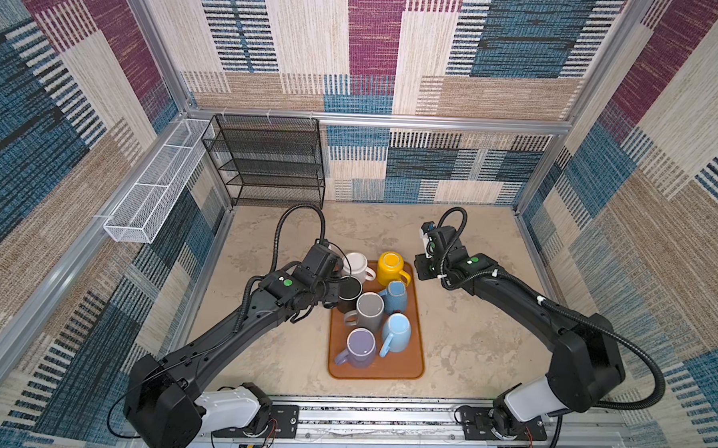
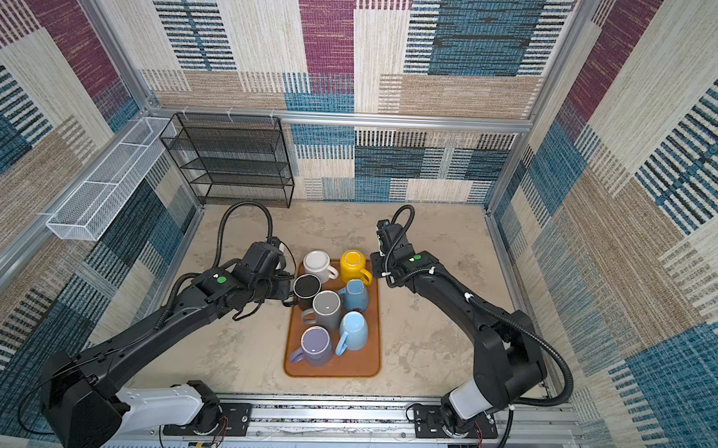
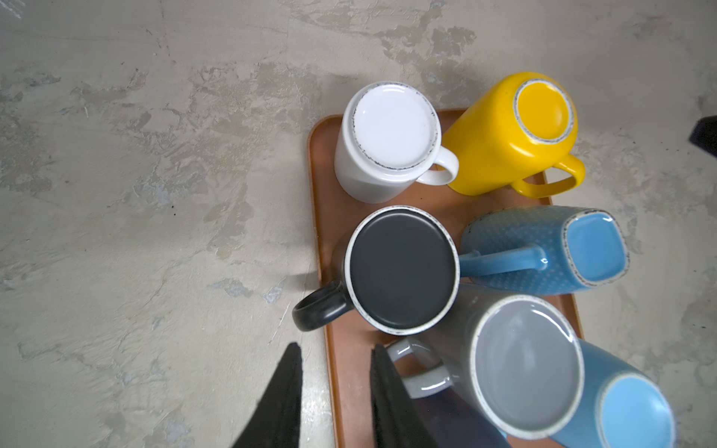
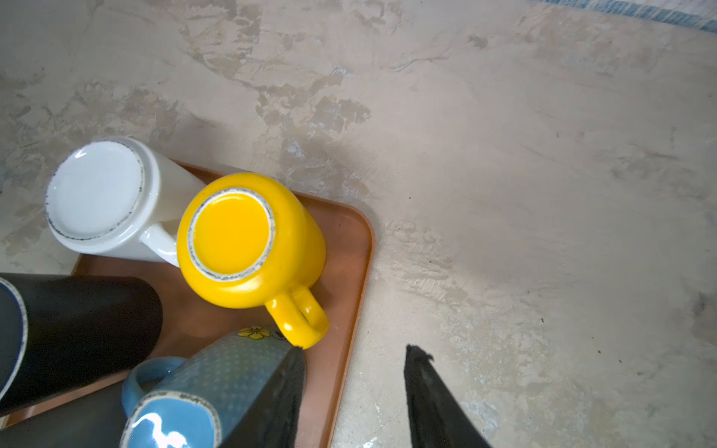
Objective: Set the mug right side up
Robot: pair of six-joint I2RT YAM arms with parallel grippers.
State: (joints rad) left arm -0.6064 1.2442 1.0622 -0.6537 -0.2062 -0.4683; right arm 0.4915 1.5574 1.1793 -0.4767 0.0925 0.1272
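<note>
Several mugs stand upside down on a brown tray [image 1: 384,369]. Among them are a black mug [image 3: 401,269], a white mug [image 3: 388,143], a yellow mug [image 4: 248,240], a dotted blue mug [image 3: 543,248] and a grey mug [image 3: 523,368]. My left gripper [image 3: 336,347] is open and empty above the tray's left edge. Its tips sit just short of the black mug's handle [image 3: 318,312]. My right gripper [image 4: 357,349] is open and empty over the tray's far right edge. One of its fingers [image 4: 287,388] lies beside the yellow mug's handle [image 4: 302,322].
A light blue mug [image 1: 396,332] and a purple mug [image 1: 360,348] fill the tray's near half. A black mesh rack [image 1: 268,158] stands at the back left, and a white wire basket [image 1: 155,187] hangs on the left wall. Bare tabletop [image 1: 469,321] lies right of the tray.
</note>
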